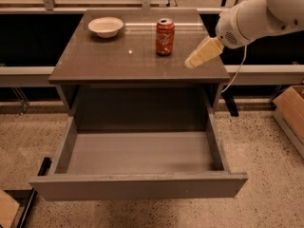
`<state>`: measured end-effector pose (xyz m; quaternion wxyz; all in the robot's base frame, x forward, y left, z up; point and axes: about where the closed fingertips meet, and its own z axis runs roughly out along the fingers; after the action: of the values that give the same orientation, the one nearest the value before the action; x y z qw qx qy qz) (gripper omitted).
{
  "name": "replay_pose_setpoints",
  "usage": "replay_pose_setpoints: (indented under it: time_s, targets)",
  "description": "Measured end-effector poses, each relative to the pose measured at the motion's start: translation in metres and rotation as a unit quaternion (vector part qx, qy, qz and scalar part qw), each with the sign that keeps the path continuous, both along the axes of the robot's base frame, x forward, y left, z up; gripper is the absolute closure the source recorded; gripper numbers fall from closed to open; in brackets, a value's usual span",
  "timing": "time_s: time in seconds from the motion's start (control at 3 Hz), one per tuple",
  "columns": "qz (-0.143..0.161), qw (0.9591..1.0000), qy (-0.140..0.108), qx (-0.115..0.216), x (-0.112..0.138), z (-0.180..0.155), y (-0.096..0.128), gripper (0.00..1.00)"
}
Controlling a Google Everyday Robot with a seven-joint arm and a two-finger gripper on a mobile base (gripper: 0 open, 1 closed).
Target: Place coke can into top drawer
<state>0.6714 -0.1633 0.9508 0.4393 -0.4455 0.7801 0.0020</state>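
The coke can (165, 36), red with a silver top, stands upright on the grey cabinet top (118, 61), right of centre. The top drawer (137, 184) is pulled fully out below, and its inside is bare. My gripper (194, 61), with cream fingers on a white arm, hovers over the right part of the cabinet top, to the right of the can and a little nearer the front. It is apart from the can and holds nothing.
A white bowl (106, 26) sits at the back left of the cabinet top. A cardboard box (290, 113) stands on the floor at the right. A dark bar (35, 189) lies on the floor by the drawer's left corner. A rail runs behind the cabinet.
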Motion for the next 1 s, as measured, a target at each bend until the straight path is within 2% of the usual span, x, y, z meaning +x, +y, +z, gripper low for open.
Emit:
replay_pose_setpoints:
  time_s: [0.33, 0.67, 1.0]
  targets:
    - [-0.034, 0.9986, -0.003, 0.041, 0.033, -0.015, 0.017, 0.00]
    - [-0.055, 0.9945, 0.000, 0.089, 0.086, -0.038, 0.036, 0.00]
    - [-0.056, 0.9907, 0.002, 0.124, 0.130, -0.055, 0.049, 0.00]
